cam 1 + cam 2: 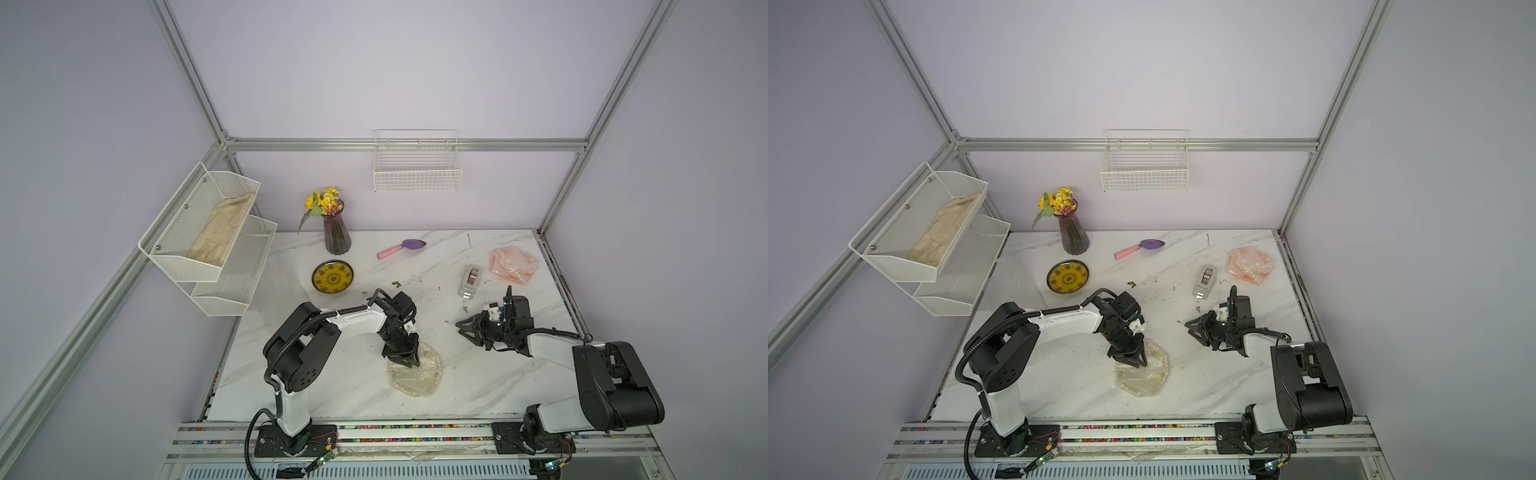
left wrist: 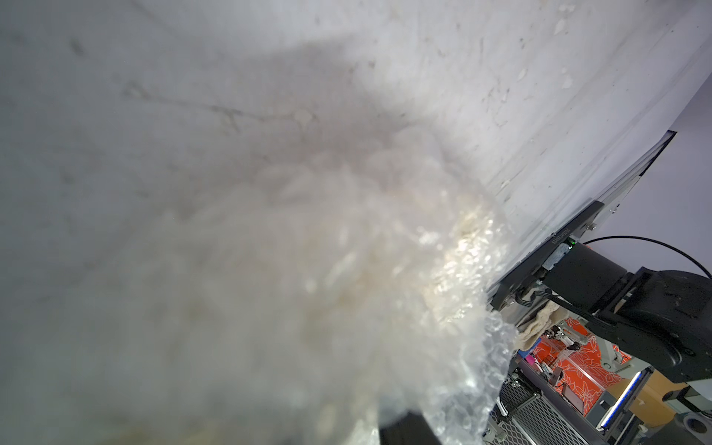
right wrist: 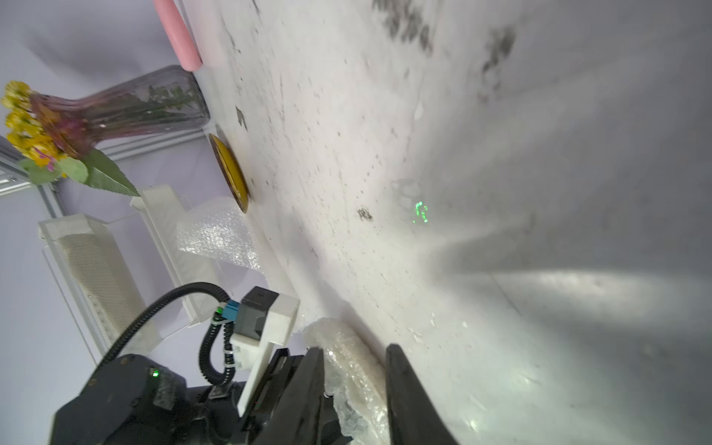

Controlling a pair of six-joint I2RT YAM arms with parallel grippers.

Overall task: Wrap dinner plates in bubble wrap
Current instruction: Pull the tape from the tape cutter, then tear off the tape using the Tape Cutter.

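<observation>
Near the table's front, a cream plate wrapped in bubble wrap (image 1: 417,376) (image 1: 1144,376) lies flat. My left gripper (image 1: 405,360) (image 1: 1133,360) points down onto the bundle's far edge and is partly open at the wrap. That wrap fills the left wrist view (image 2: 346,289), with one finger (image 2: 404,429) showing dark behind it. My right gripper (image 1: 461,327) (image 1: 1190,326) (image 3: 354,348) hovers open to the right of the bundle, holding nothing. The yellow patterned plate (image 1: 333,277) (image 3: 231,173) lies bare beside a loose bubble wrap sheet (image 1: 282,282) (image 3: 215,235). An orange plate in wrap (image 1: 512,264) sits at the back right.
A grey tape dispenser (image 1: 471,281) stands between the orange bundle and my right gripper. A vase of flowers (image 1: 336,235) and a pink-handled trowel (image 1: 401,247) are at the back. A white mesh rack (image 1: 208,249) holding beige cloth overhangs the left edge. Dark crumbs dot the marble.
</observation>
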